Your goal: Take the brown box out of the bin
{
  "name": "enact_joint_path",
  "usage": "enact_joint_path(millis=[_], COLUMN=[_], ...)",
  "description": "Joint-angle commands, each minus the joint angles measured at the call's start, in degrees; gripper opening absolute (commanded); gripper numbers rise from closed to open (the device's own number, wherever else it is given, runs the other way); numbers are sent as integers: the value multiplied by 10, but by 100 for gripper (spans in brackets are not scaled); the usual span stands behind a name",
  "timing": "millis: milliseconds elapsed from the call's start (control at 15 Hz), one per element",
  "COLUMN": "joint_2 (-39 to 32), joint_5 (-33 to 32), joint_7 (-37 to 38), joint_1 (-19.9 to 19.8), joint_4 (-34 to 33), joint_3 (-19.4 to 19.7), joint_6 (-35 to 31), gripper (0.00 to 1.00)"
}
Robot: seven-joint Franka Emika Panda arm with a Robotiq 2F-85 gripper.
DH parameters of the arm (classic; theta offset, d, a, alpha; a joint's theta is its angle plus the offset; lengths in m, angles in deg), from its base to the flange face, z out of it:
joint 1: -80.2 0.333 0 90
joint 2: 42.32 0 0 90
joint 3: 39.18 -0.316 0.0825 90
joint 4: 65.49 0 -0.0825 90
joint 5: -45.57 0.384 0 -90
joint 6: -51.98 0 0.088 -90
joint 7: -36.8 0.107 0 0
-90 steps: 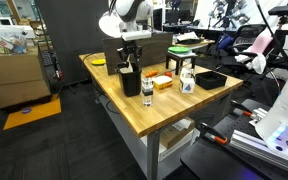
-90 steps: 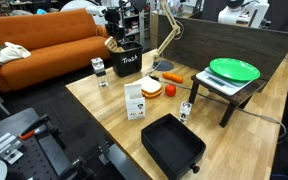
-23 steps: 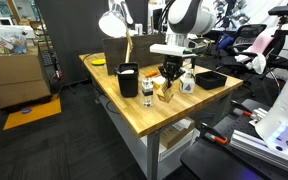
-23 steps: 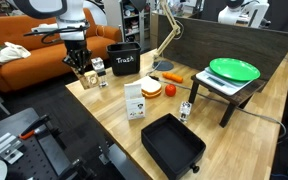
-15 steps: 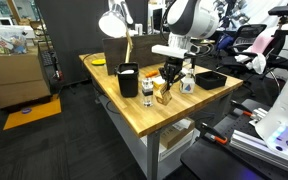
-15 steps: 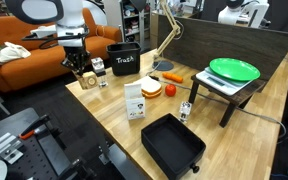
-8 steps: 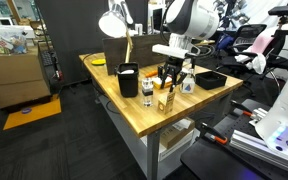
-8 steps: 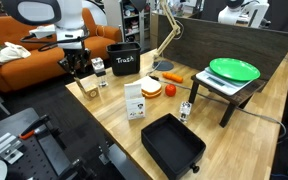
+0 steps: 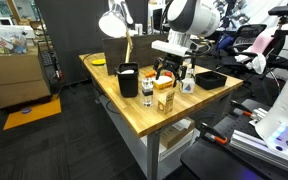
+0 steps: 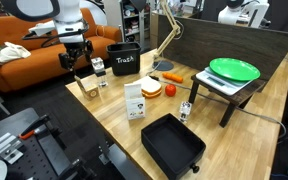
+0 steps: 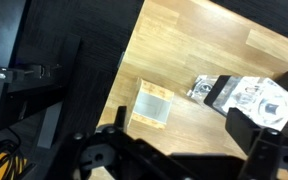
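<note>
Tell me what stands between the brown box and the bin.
A small bottle stands between the brown box and the bin, seen in an exterior view.

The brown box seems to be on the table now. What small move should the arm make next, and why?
Probably raise the end effector straight up and away. The brown box stands on the table, outside the bin, and the open end effector hangs above it, apparently not touching it, so nothing remains to carry.
</note>
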Motion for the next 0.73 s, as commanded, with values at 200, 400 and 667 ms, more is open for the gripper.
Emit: enact_joint_path(millis=[200, 400, 667], joint_2=[46, 55, 47], joint_5=[-89, -94, -94], joint_7=[28, 34, 34], joint_1=[-7, -7, -7], joint_4=[0, 3, 3], joint_3=[-9, -11, -11], joint_6=[-4, -1, -1], gripper=[100, 100, 100])
